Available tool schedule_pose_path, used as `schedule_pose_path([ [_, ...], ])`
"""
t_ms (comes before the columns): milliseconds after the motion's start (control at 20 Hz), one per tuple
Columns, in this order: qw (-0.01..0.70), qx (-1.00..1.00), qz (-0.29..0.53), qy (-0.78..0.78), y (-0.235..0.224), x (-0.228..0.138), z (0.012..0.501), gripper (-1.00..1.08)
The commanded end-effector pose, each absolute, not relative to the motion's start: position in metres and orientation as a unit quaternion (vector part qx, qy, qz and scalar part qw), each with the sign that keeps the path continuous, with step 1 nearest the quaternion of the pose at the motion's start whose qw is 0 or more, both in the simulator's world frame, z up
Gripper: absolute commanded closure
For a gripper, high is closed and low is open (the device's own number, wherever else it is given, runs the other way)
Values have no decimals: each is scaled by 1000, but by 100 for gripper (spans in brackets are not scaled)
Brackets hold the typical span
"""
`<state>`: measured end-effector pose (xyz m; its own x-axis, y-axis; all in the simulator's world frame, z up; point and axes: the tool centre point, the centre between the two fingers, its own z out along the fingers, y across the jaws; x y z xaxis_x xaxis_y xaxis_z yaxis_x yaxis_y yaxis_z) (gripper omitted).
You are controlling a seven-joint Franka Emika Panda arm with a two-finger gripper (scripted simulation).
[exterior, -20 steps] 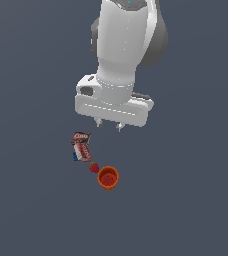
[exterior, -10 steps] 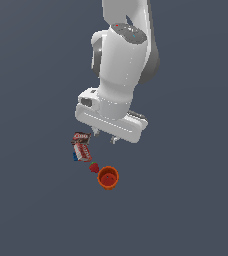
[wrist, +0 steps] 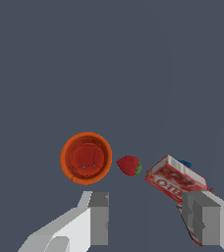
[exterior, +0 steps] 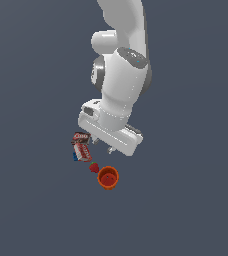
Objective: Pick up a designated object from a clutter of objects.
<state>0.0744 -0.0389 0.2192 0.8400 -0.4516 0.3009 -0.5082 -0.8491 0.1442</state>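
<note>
Wrist view: fingers (wrist: 99, 219) spread wide, empty, near orange cup (wrist: 86, 158).

In the exterior view the gripper's hand hides most of the fingers (exterior: 110, 149); only small finger tips show below it. In the wrist view both fingers (wrist: 99, 216) are cut off by the picture's edge, and one finger covers part of a box (wrist: 175, 180). Its print is too cropped to read. The second box (exterior: 81, 138) is too small to read.
</note>
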Motion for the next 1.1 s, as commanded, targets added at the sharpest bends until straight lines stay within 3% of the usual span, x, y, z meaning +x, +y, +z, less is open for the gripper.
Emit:
schedule_pose_path([
  [0, 113, 946, 140, -269, -41, 77, 211, -20],
  [1050, 111, 888, 227, -383, -44, 91, 146, -20],
])
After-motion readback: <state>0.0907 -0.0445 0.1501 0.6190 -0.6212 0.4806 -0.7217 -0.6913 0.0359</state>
